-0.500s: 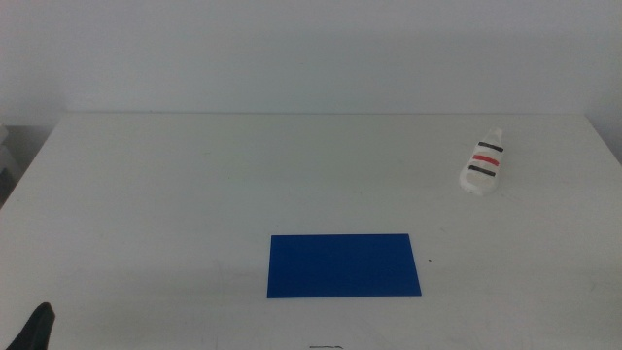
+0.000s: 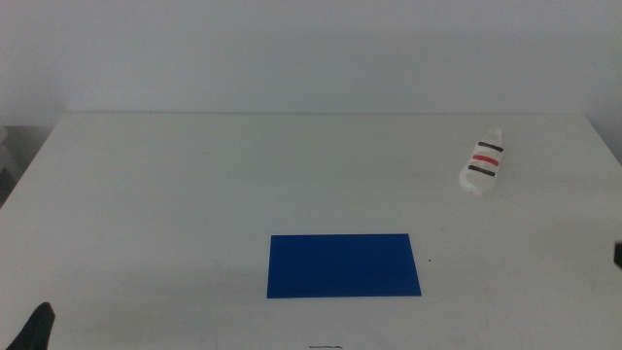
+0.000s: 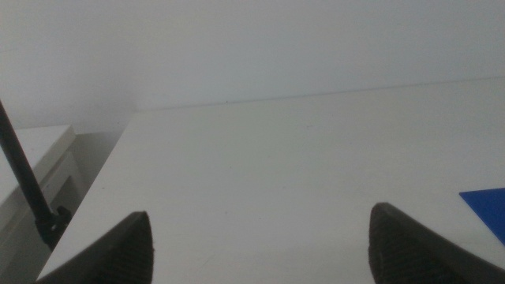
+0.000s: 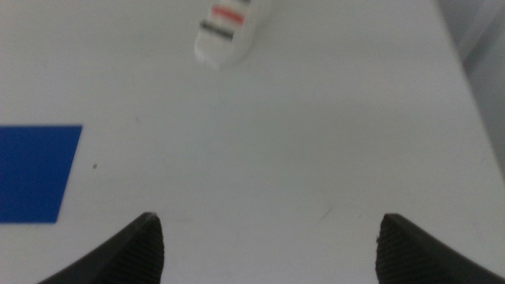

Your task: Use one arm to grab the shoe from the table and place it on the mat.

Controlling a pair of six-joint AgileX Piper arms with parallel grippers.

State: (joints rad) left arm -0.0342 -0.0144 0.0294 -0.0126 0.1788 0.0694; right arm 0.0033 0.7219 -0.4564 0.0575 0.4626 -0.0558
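The white shoe (image 2: 484,163) with two black straps and a red one lies at the far right of the white table (image 2: 194,194), apart from the dark blue mat (image 2: 344,264) at the front middle. My right gripper (image 4: 270,218) is open and empty above the table, short of the shoe (image 4: 229,30), with the mat (image 4: 35,172) off to one side. Only a dark bit of the right arm (image 2: 618,255) shows at the middle view's right edge. My left gripper (image 3: 260,214) is open and empty, waiting at the front left corner (image 2: 39,329).
The table's far edge meets a plain wall. A white cabinet (image 3: 35,170) and a black cable (image 3: 24,177) stand past the table's left edge. A corner of the mat (image 3: 485,207) shows in the left wrist view. A small dark speck (image 2: 429,260) lies beside the mat.
A dark bit of the right arm has come into the middle view at its right edge. The left gripper has not moved. The shoe and mat have not moved.
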